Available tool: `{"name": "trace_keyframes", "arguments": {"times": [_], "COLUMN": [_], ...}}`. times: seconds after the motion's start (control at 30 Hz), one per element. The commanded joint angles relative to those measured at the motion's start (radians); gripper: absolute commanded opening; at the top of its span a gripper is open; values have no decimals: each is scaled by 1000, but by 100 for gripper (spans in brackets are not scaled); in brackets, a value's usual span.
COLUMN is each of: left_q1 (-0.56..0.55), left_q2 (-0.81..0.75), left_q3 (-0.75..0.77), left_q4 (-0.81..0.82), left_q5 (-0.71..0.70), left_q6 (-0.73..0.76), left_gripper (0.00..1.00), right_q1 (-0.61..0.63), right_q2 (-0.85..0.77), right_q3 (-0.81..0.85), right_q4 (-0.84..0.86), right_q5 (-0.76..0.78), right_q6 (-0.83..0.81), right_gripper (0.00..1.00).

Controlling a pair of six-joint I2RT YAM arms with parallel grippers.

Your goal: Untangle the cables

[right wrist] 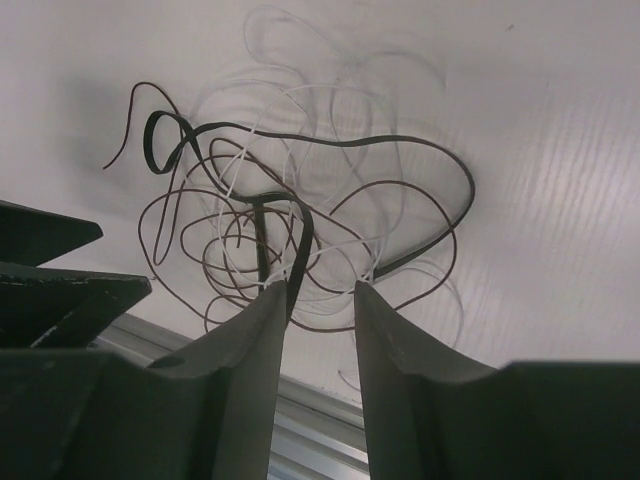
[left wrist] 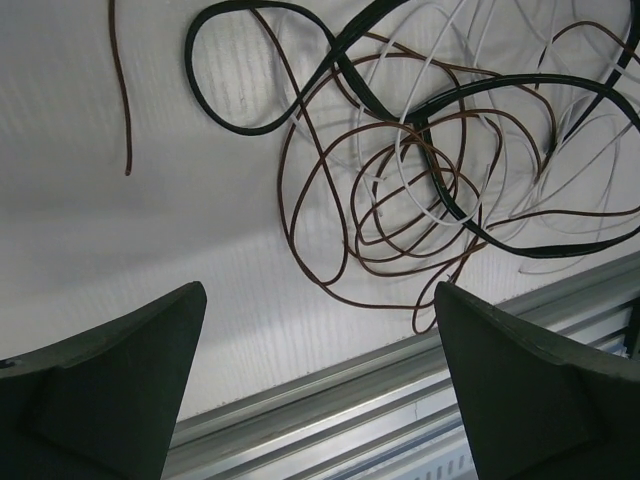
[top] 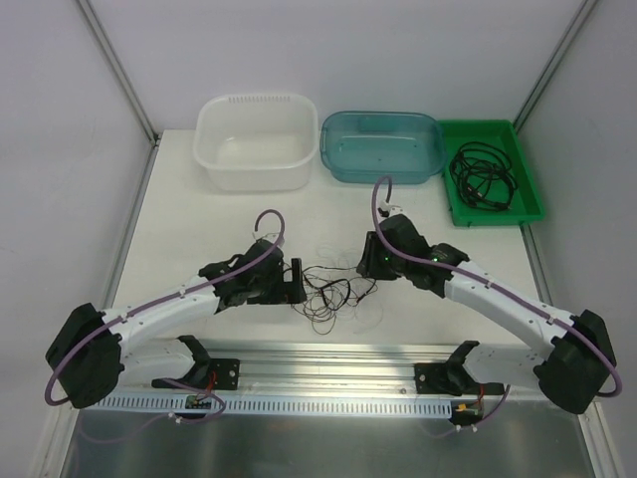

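The cables (top: 333, 289) lie in one loose tangle on the white table between my two grippers. The left wrist view shows a thick black cable (left wrist: 250, 128), thin brown loops (left wrist: 330, 200) and a thin white cord (left wrist: 420, 212). My left gripper (left wrist: 318, 290) stands wide open just left of the tangle (top: 297, 282), with nothing between its fingers. My right gripper (right wrist: 321, 287) is at the tangle's right side (top: 370, 264). Its jaws are narrowed with a gap still showing. The black cable (right wrist: 303, 240) and white strands run past its fingertips.
A white tub (top: 257, 100) and a blue tub (top: 383, 118) stand at the back. A green tray (top: 528, 199) at the back right holds another bunch of black cables (top: 483, 177). An aluminium rail (top: 328, 358) runs along the near edge.
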Motion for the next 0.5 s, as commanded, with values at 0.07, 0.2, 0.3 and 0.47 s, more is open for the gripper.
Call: {"name": "trace_keyframes", "arguments": {"times": [0.07,0.2,0.3,0.47], "left_q1": [-67,-81,-85,-87], "left_q2": [72,118,150,173], "left_q3": [-17,-26,-28,-29], "left_q4": [69,87,95,106], "left_q5": [-106,-122,-123,-134], "left_q6": [-106,-131,-135,-137], "left_gripper": [99,99,99,99], "right_q1": [77,94,104,123], "right_q2": [92,181,242,299], "right_q3": [0,22,20,22], "right_q4": [103,111,109,113], "right_q5": [62,62,70,76], "right_q6": [108,111,117,101], "right_gripper": [36,36,34,29]}}
